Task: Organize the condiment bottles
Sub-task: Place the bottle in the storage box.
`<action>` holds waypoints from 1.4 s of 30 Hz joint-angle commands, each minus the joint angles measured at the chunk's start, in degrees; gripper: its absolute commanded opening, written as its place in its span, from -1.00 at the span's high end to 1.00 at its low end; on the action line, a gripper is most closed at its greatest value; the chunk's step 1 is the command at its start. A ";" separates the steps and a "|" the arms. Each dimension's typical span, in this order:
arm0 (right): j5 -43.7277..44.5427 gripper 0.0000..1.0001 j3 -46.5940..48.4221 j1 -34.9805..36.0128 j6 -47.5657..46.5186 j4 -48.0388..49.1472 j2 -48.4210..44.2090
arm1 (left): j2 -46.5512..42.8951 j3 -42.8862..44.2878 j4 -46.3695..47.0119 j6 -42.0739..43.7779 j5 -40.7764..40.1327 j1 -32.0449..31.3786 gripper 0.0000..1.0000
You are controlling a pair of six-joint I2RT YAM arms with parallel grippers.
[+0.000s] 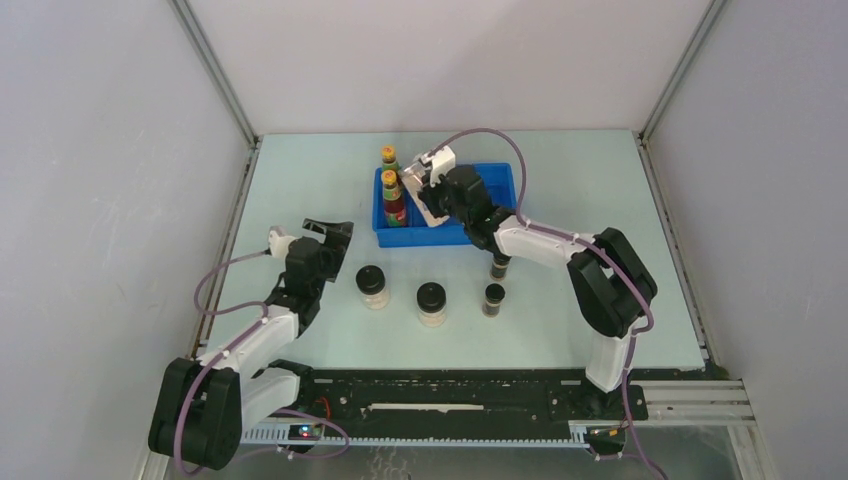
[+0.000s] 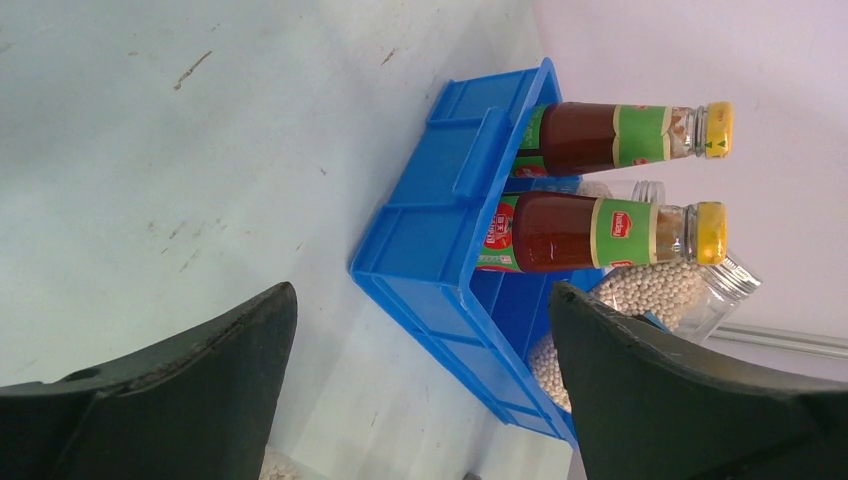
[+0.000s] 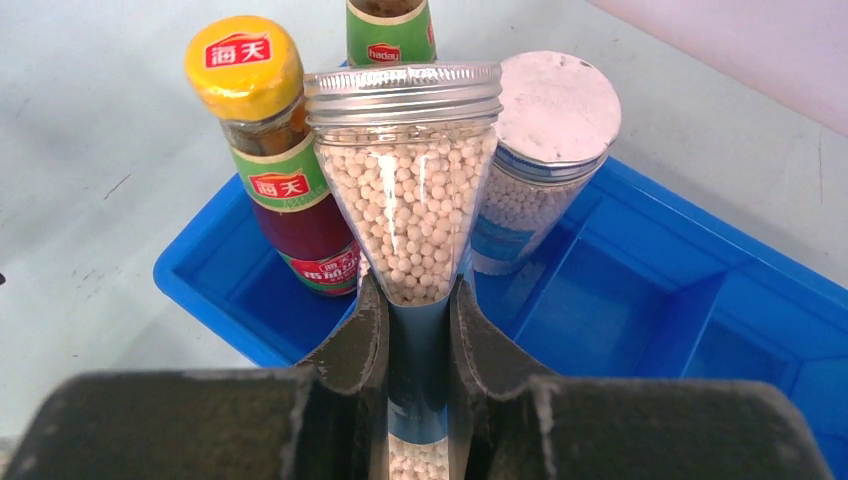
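Note:
My right gripper (image 3: 417, 300) is shut on the blue band of a silver-lidded jar (image 3: 405, 180) of white beads. It holds the jar over the left part of the blue tray (image 3: 640, 300). The other silver-lidded jar (image 3: 545, 150) stands in the tray beside it. Two red-labelled bottles (image 1: 394, 197) (image 1: 390, 157) stand at the tray's left end. Two black-lidded jars (image 1: 372, 285) (image 1: 431, 303) and two dark vials (image 1: 499, 265) (image 1: 493, 299) stand on the table in front of the tray. My left gripper (image 1: 330, 233) is open and empty, left of the black-lidded jars.
The blue tray (image 1: 495, 180) has bare compartments on its right side. In the left wrist view the tray (image 2: 430, 250) lies ahead between my fingers (image 2: 200, 380). Grey walls enclose the table on three sides.

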 commanded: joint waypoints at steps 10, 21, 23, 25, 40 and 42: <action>8.77 1.00 -5.87 2.01 -1.68 27.60 -1.02 | 0.98 3.51 3.30 2.12 -1.63 -1.34 -1.00; 12.72 1.00 -6.44 2.78 -1.98 37.32 4.28 | 2.73 2.17 6.08 2.27 -1.91 -1.79 -1.00; 12.94 1.00 -6.48 2.85 -1.55 37.80 5.00 | 3.19 2.25 6.54 2.36 -1.91 -1.79 -1.00; 13.56 1.00 -6.44 3.07 -1.57 38.71 5.57 | 3.77 2.34 7.20 2.24 -1.76 -1.79 -1.00; 16.59 1.00 -6.43 4.08 -1.87 40.17 8.47 | 5.42 2.51 9.52 1.57 -1.23 -1.79 -1.00; 17.30 1.00 -6.44 4.09 -1.89 39.99 8.68 | 5.40 2.60 9.56 1.60 -1.22 -1.79 -1.00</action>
